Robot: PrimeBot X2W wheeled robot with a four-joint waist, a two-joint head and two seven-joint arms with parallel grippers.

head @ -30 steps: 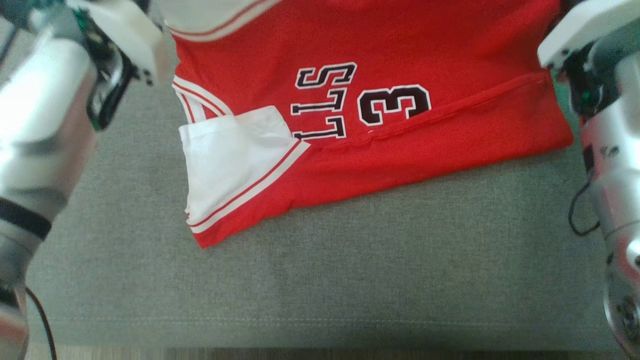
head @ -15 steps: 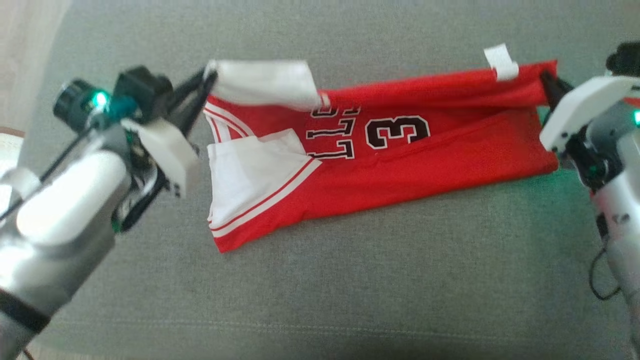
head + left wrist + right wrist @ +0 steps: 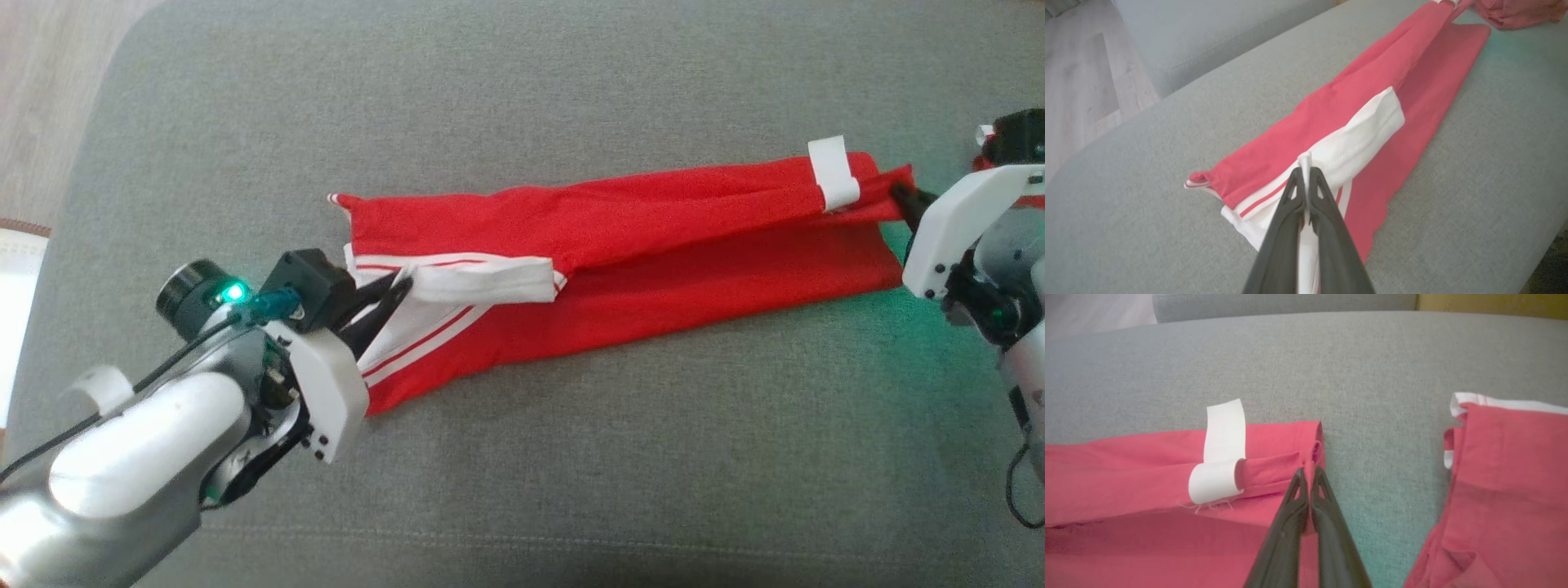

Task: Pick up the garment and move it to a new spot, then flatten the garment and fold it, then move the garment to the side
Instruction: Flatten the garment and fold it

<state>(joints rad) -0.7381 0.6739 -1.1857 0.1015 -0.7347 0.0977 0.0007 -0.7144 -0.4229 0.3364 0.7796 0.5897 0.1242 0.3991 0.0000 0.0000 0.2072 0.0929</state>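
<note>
Garment (image 3: 653,220) runs left-to-right, white-trimmed end clamped in left hand (image 3: 400,286), red hem end clamped in right hand (image 3: 898,193).

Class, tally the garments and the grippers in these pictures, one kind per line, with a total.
Garments: 2 (jersey, other red garment)
Grippers: 2 (left gripper, right gripper)
Total: 4

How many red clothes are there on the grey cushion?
2. One long folded jersey lies across the middle of the cushion. A second red garment lies just past its right end, partly out of frame; more may be hidden.
</note>
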